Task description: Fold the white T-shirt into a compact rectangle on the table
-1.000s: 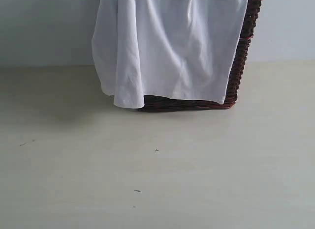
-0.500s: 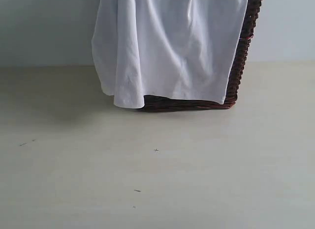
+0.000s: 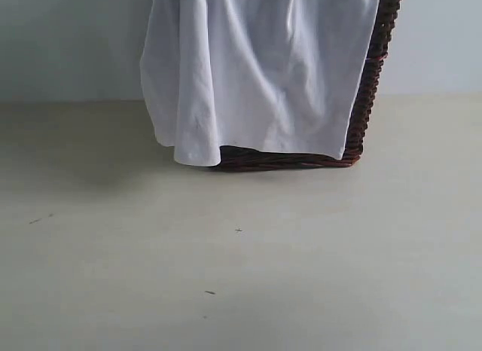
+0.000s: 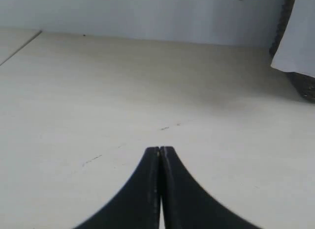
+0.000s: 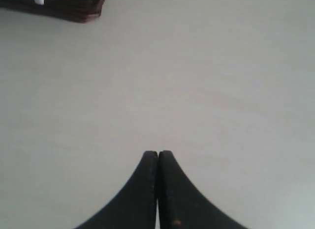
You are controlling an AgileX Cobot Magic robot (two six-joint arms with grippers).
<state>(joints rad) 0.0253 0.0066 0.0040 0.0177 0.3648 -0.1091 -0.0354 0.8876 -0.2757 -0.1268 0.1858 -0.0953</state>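
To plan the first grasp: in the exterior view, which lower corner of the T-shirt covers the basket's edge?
The left corner of the white T-shirt; beside the right corner the dark basket shows bare.

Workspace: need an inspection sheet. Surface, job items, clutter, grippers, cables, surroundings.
Surface: table, pale cream, a few tiny dark specks.
Job's things: white T-shirt, unfolded, draped down the front of the wicker basket; its hem hangs close to the tabletop; no print visible.
Clutter: the dark wicker basket stands on the far side of the table; nothing else seen.
Grippers: left gripper shut, holding nothing, over bare table; right gripper shut, holding nothing, over bare table. Neither shows in the exterior view.
Cables: nothing seen.
Surroundings: plain pale wall behind the table.
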